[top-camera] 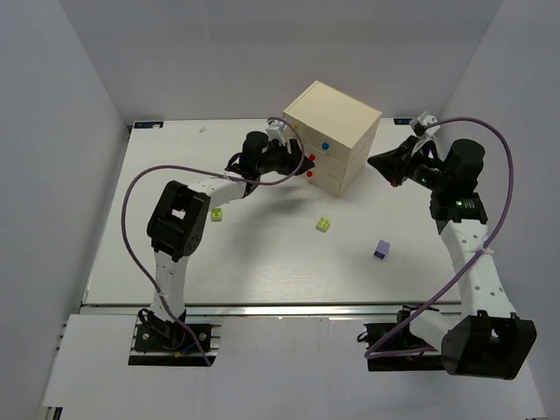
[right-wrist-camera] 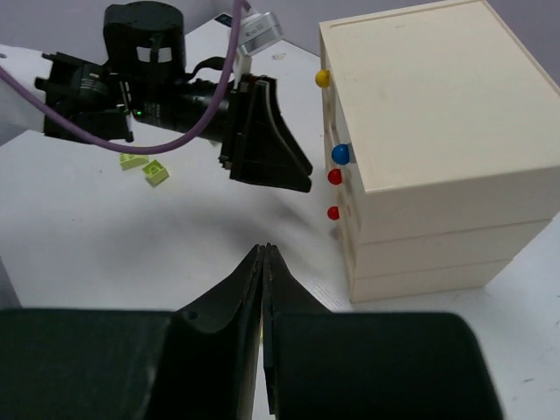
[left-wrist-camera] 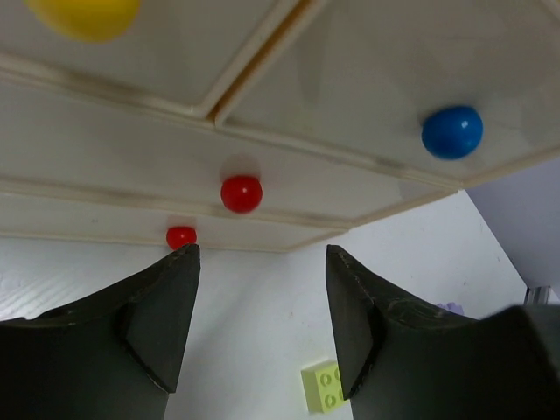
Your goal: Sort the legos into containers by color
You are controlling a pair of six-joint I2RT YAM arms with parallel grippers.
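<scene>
The cream wooden chest (top-camera: 337, 138) stands at the back centre, its drawers shut. My left gripper (top-camera: 300, 163) is open and empty, just in front of the two red knobs (left-wrist-camera: 241, 193); the blue knob (left-wrist-camera: 451, 131) and yellow knob (left-wrist-camera: 83, 13) are above. My right gripper (top-camera: 376, 163) is shut and empty, in the air right of the chest. A lime-yellow lego (top-camera: 324, 225) lies in front of the chest and shows in the left wrist view (left-wrist-camera: 322, 387). A lavender lego (top-camera: 382, 250) lies right of it. Two lime-yellow legos (top-camera: 216, 213) lie to the left.
In the right wrist view my shut fingers (right-wrist-camera: 264, 262) point at the table in front of the chest (right-wrist-camera: 420, 131), with the left gripper (right-wrist-camera: 280, 171) and the two lime bricks (right-wrist-camera: 156, 173) beyond. Grey walls enclose the white table (top-camera: 262, 262).
</scene>
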